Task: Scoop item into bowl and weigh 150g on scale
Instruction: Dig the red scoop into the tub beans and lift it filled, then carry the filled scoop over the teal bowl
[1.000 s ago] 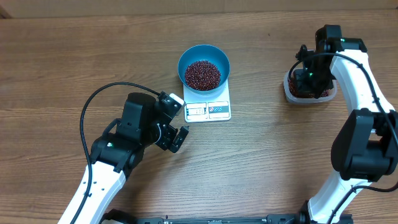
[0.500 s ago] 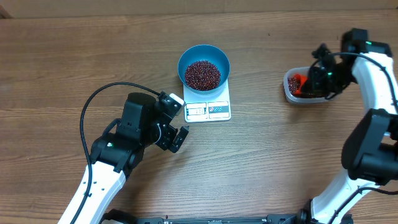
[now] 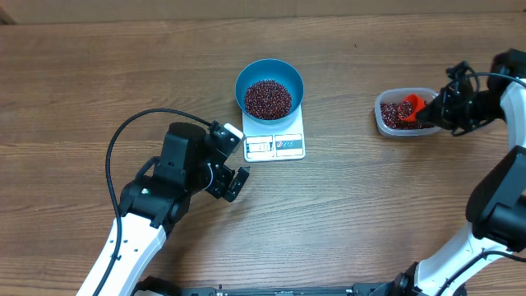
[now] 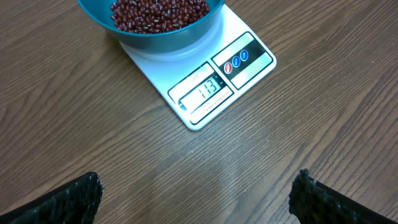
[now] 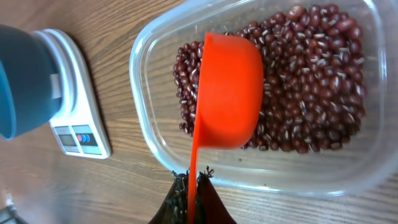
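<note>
The blue bowl holds a heap of dark red-brown beans and stands on the white scale. In the left wrist view the scale's display reads 113. My left gripper hovers wide open over bare wood just left of the scale, nothing between its fingers. My right gripper is shut on the thin handle of an orange scoop. The scoop's cup lies over the beans in a clear tub; what it holds is hidden.
The clear tub stands at the right of the table, about a hand's width right of the scale. The left arm's black cable loops over the wood to the left. The right arm runs along the right edge.
The right arm has swung rightward from above the tub to its right side, uncovering the tub and the orange scoop. The left arm, bowl and scale have not moved.
</note>
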